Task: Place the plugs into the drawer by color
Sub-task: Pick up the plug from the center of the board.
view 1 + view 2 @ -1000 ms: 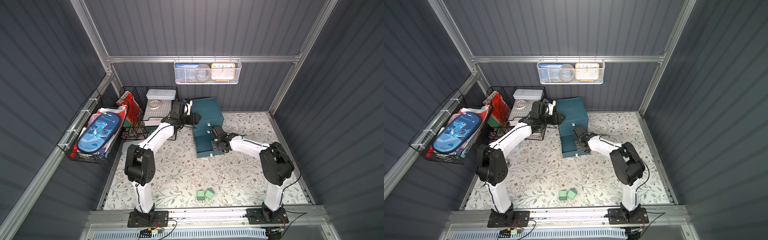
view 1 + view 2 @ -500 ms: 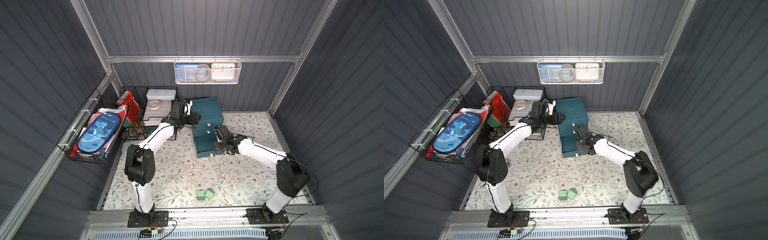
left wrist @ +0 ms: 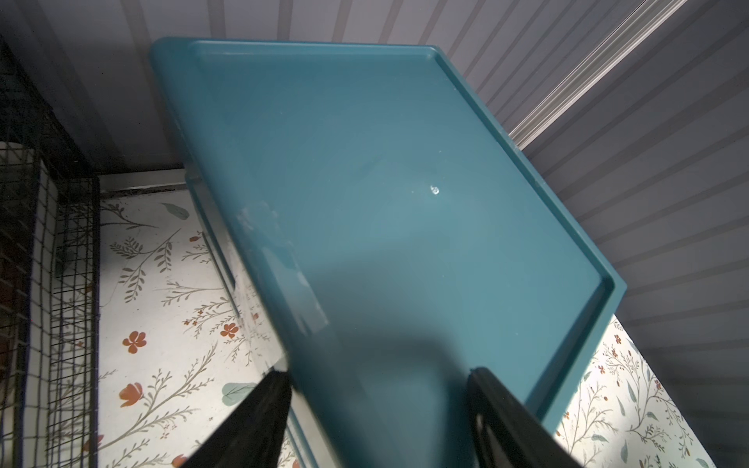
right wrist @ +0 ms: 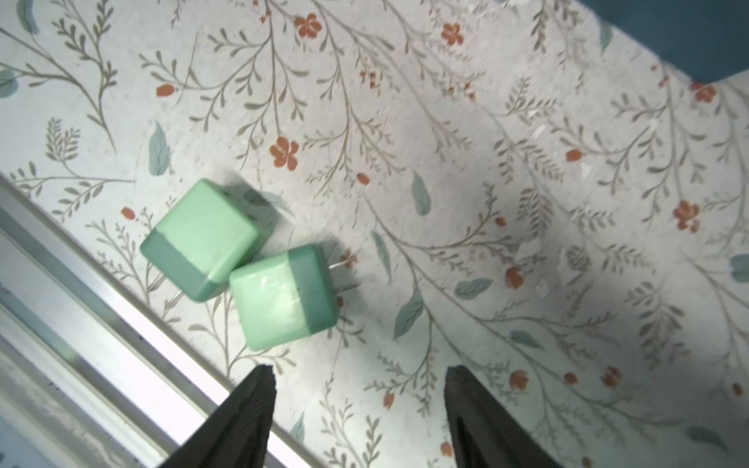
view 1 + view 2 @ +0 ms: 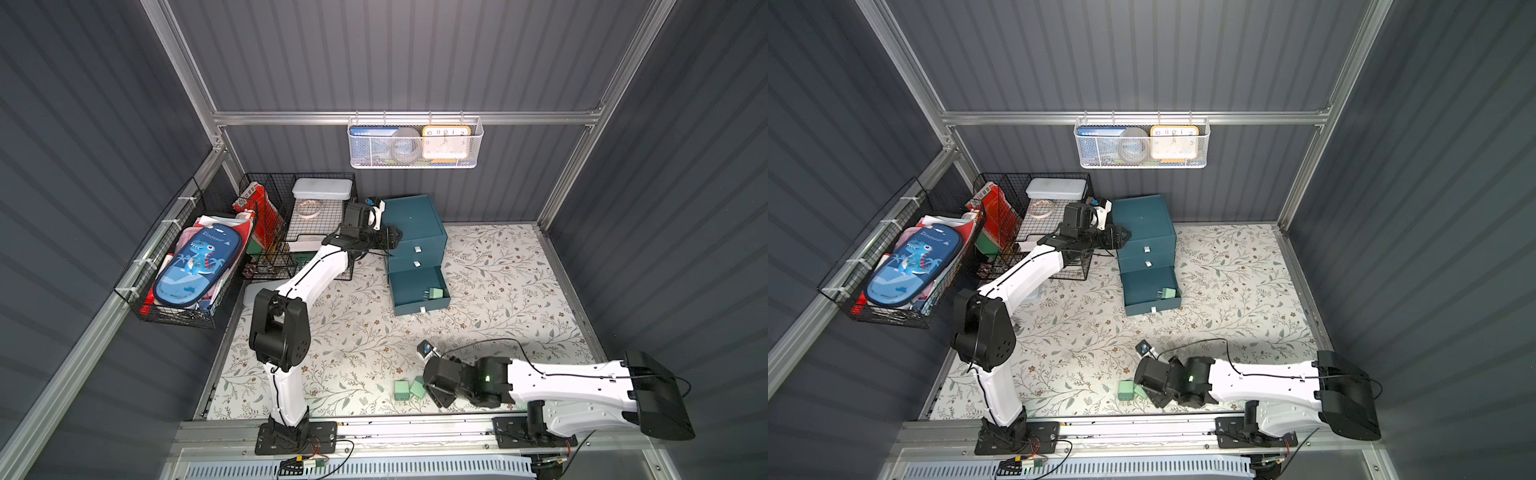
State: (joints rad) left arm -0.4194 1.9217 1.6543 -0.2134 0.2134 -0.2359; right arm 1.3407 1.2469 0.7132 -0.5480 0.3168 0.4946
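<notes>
Right wrist view: two mint-green plugs lie on the floral mat (image 4: 486, 182) left of the frame's centre, touching at one corner. The rail-side plug (image 4: 202, 239) sits closer to the aluminium rail (image 4: 101, 320) that crosses the lower left. The prong-right plug (image 4: 283, 298) lies just above the left finger (image 4: 243, 413), with its two metal prongs pointing right. The right gripper (image 4: 358, 370) is at the bottom edge, its jaws spread. Only bare mat shows in the gap, and neither plug is inside it. A corner of the dark teal cabinet (image 4: 689, 32) fills the upper right.

In both top views the pair lies low in the frame near the front rail, with the right gripper (image 5: 430, 392) just beside it on the right.

The cabinet stands against the back wall near the middle of the frame. Its two upper drawers are shut. The bottom drawer (image 5: 422, 305) is pulled out over the mat. A third green plug, the drawer plug (image 5: 436, 294), rests in the right part of that drawer, prongs pointing left.

The left gripper (image 5: 392, 237) is at the cabinet's upper left edge, beside the black wire baskets (image 5: 316, 266).

In the left wrist view the cabinet's flat top takes up most of the frame. The two dark fingers (image 3: 506, 425) stand apart at the bottom edge, with the cabinet's near edge between them. I cannot tell whether they are clamped on it or only straddling it.
</notes>
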